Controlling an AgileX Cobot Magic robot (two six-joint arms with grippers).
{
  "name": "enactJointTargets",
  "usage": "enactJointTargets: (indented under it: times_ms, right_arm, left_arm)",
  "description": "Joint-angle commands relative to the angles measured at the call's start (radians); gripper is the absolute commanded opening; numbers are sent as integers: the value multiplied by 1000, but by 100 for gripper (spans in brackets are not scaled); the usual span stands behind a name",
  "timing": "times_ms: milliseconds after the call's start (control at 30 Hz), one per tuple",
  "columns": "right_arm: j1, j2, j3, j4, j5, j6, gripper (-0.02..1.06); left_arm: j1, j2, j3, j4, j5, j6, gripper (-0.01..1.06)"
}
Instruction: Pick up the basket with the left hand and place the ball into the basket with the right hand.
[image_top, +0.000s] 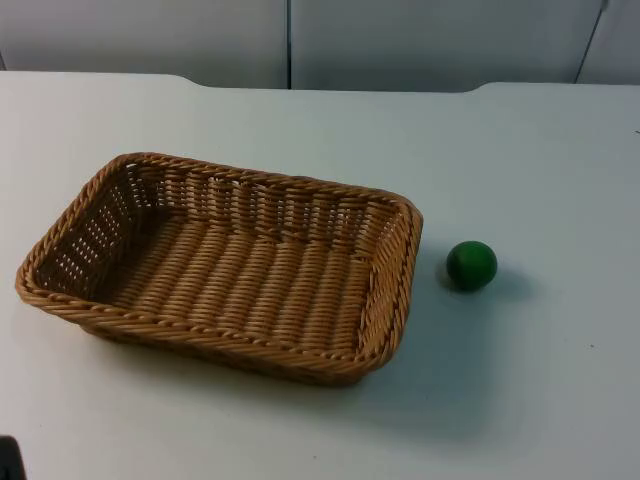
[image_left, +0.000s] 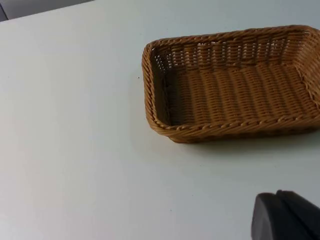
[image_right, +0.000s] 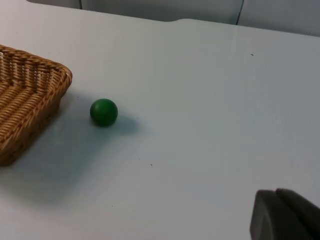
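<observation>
A brown wicker basket (image_top: 225, 262) stands on the white table, left of centre, with nothing inside it. A small green ball (image_top: 471, 265) rests on the table just right of the basket's right end, a short gap apart from it. In the left wrist view the basket (image_left: 235, 85) lies some way ahead of my left gripper (image_left: 287, 216), which hovers over bare table off the near long side. My right gripper (image_right: 286, 215) is well back from the ball (image_right: 104, 111) and the basket's corner (image_right: 30, 100). Neither gripper touches or holds anything.
The white table top (image_top: 520, 390) stretches wide around the basket and ball and ends at the grey partition wall (image_top: 290, 40) at the back. A small dark shape (image_top: 8, 460) shows at the picture's lower left edge.
</observation>
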Motion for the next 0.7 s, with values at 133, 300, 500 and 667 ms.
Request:
enactJointTargets:
  times_ms: [133,300,500,667]
  right_arm:
    - [-6,-4,-3,-1,-11,-2,0]
    - [-6,-4,-3,-1,-11,-2,0]
    - [-6,-4,-3,-1,-11,-2,0]
    - [-6,-4,-3,-1,-11,-2,0]
  left_arm:
    - [2,18,-23,-104,-22,-35,0]
    - [2,203,-182,-196,75,-9,0]
    - [2,601,-359,-274,123,98,0]
    - [2,865,-367,-460,123,205,0]
